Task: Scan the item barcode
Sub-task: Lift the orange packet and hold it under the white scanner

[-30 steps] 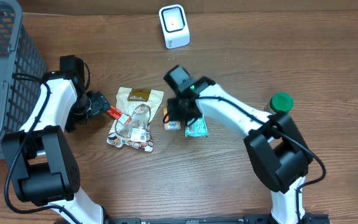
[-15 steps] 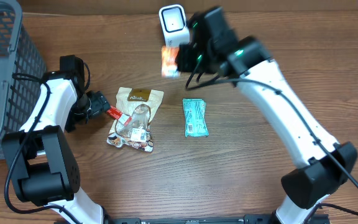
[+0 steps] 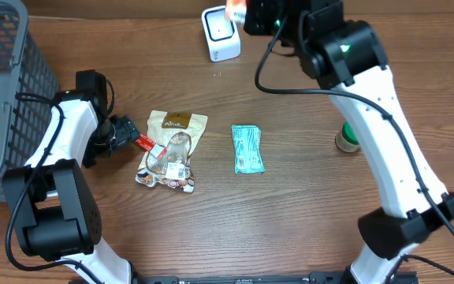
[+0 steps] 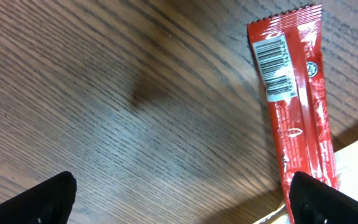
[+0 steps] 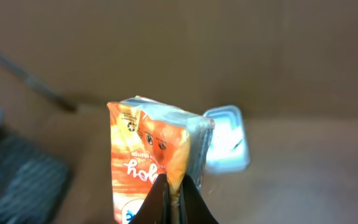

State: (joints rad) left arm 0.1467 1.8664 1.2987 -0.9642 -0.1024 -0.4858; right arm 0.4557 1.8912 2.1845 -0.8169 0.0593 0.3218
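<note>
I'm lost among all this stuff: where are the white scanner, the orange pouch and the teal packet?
white scanner (image 3: 220, 35), overhead view, middle of its body
orange pouch (image 5: 143, 158), right wrist view, its printed front
teal packet (image 3: 247, 148), overhead view, middle of the wrapper

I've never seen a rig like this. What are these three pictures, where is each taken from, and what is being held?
Two white robot arms work at a wooden table. One picture looks down from above; the other two come from a camera on each wrist, looking past that arm's own tool. The right tool is shut on an orange packet, held up near the white scanner. The left tool is open near a red stick packet whose barcode faces up. Also on the table: a brown-and-white snack bag, a teal packet and a green-lidded container partly hidden by the arm. A grey basket stands at the left.
</note>
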